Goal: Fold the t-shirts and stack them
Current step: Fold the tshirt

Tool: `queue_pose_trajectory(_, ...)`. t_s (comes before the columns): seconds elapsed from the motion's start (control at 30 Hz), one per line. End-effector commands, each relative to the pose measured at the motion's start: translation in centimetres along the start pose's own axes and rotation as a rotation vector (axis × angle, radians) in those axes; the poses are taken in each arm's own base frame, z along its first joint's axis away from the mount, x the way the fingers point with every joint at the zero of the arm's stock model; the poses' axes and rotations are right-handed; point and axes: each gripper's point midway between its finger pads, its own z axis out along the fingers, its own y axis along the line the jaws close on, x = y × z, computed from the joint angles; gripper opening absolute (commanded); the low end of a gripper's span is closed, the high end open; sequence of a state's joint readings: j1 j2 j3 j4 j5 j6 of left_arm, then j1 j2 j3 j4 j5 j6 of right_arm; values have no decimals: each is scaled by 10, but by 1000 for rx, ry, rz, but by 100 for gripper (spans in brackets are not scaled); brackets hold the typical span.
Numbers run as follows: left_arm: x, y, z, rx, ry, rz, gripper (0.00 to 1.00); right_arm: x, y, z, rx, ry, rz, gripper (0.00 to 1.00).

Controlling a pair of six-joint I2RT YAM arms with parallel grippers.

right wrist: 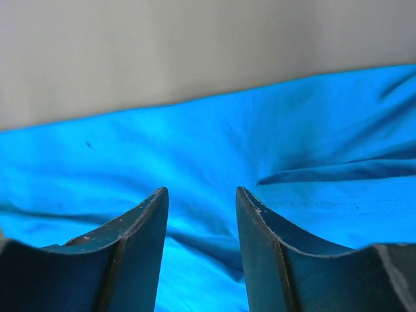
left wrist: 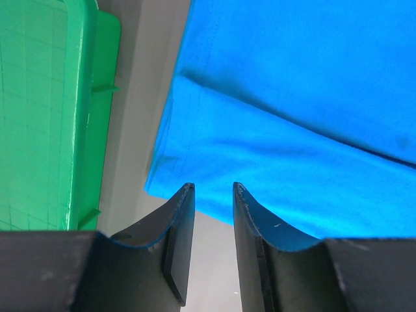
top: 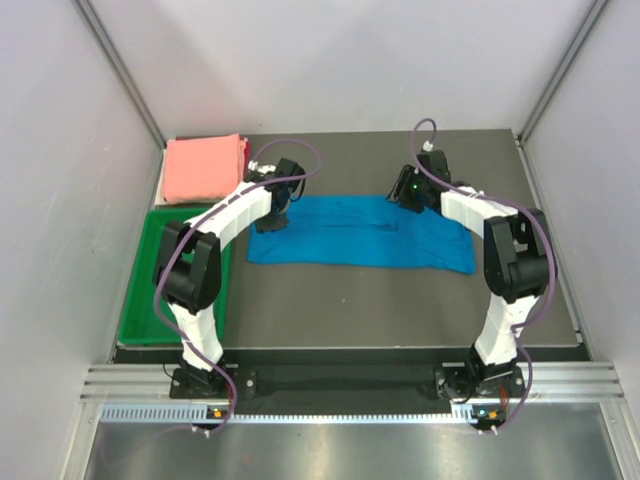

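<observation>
Bright blue t-shirt lies folded into a long strip across the middle of the dark table; the salmon pink t-shirt sits folded at the far left corner, just beyond the green tray; the left gripper hangs at the strip's left end, jaws apart, nothing between them; the right gripper is over the strip's far edge, jaws apart above the cloth.

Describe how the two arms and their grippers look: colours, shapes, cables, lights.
Both the left arm and right arm have white links and black joints, each trailed by a purple cable. The left gripper and right gripper have dark, curved, tapering fingers, lightly scuffed. A green light glows on the right wrist.
</observation>
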State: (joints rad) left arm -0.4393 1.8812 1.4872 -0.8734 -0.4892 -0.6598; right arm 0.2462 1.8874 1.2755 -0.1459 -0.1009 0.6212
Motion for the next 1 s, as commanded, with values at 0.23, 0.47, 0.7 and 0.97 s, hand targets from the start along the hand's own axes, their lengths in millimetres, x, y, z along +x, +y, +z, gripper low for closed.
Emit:
queue_pose_trajectory(0.23, -4, -8, -7, 54, -19, -18, 36, -20, 8, -16, -27, -17, -234, 47)
queue_pose_trajectory(0.47, 11, -36, -10, 217, 29, 14, 35, -24, -63, -56, 227, 29, 46, 50)
queue_pose_trajectory(0.7, 48, -15, 15, 124, 81, 75, 39, -10, -157, -117, 375, -5, 380, 55)
queue_pose_trajectory(0.97, 55, 17, 32, -8, 110, 66, 38, 34, -227, -173, 692, 5, 577, 55)
